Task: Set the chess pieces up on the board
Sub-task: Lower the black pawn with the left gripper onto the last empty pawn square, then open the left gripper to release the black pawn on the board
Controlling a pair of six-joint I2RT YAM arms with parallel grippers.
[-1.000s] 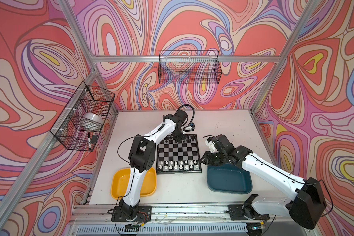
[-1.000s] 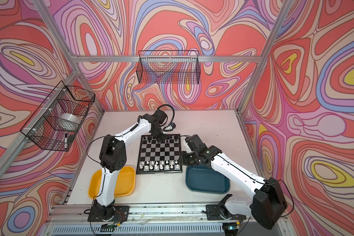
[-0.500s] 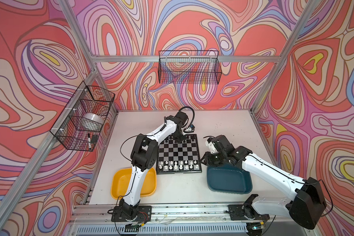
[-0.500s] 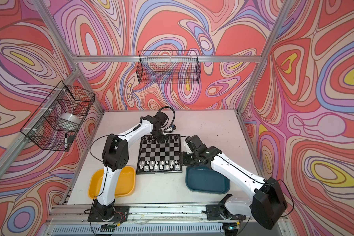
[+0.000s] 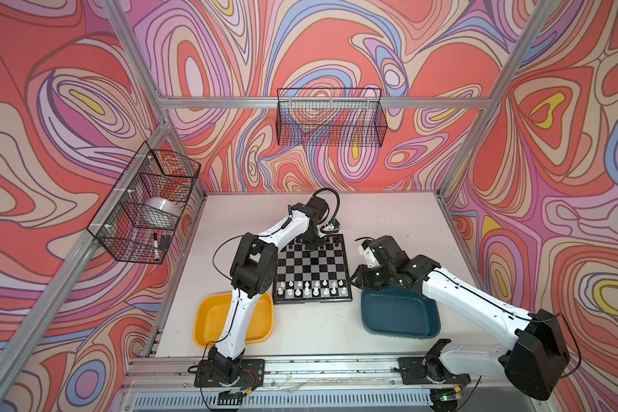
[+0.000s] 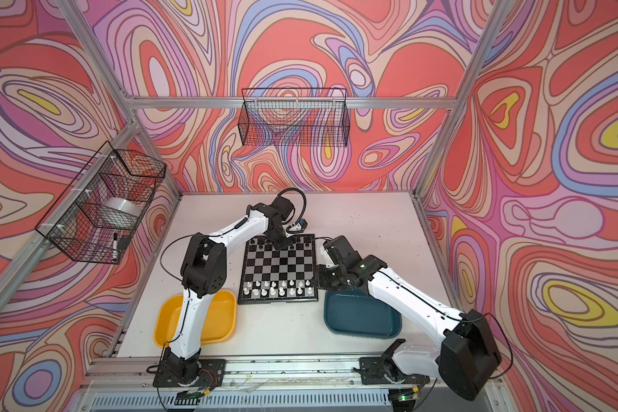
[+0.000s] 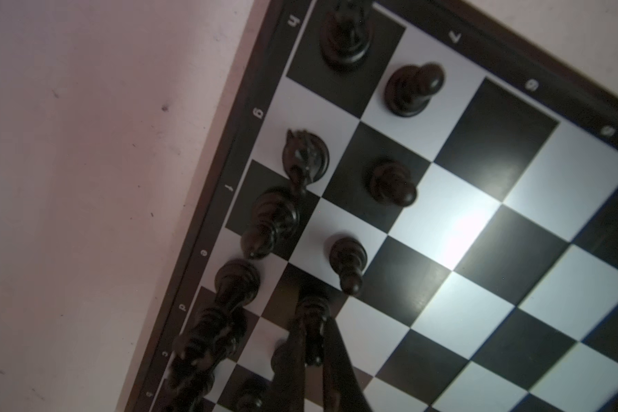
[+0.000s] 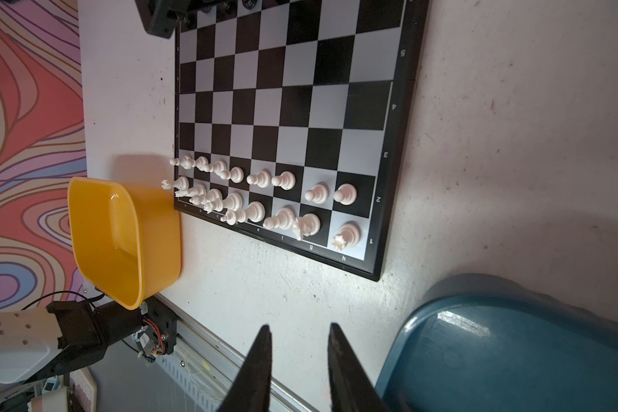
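Note:
The board [image 5: 311, 265] [image 6: 279, 264] lies in the middle of the table. White chess pieces [image 5: 311, 288] [image 8: 282, 199] fill its two near rows. Black chess pieces [image 6: 263, 244] [image 7: 389, 182] stand along the far edge. My left gripper [image 5: 313, 245] [image 7: 313, 342] reaches down over the far rows and is shut on a small black piece [image 7: 313, 314], which stands on a dark square. My right gripper [image 5: 357, 280] [image 8: 298, 326] hovers open beside the board's right near corner, with only bare table between its fingers.
A yellow tray [image 5: 211, 321] [image 8: 122, 232] sits left of the board's near edge, under my left arm. A teal tray [image 5: 400, 317] [image 8: 514, 356] sits to the right, below my right arm. Wire baskets [image 5: 330, 117] hang on the back and left walls.
My left arm's elbow has shifted slightly to the right, its gripper staying at the board's far rows. The right arm has not moved.

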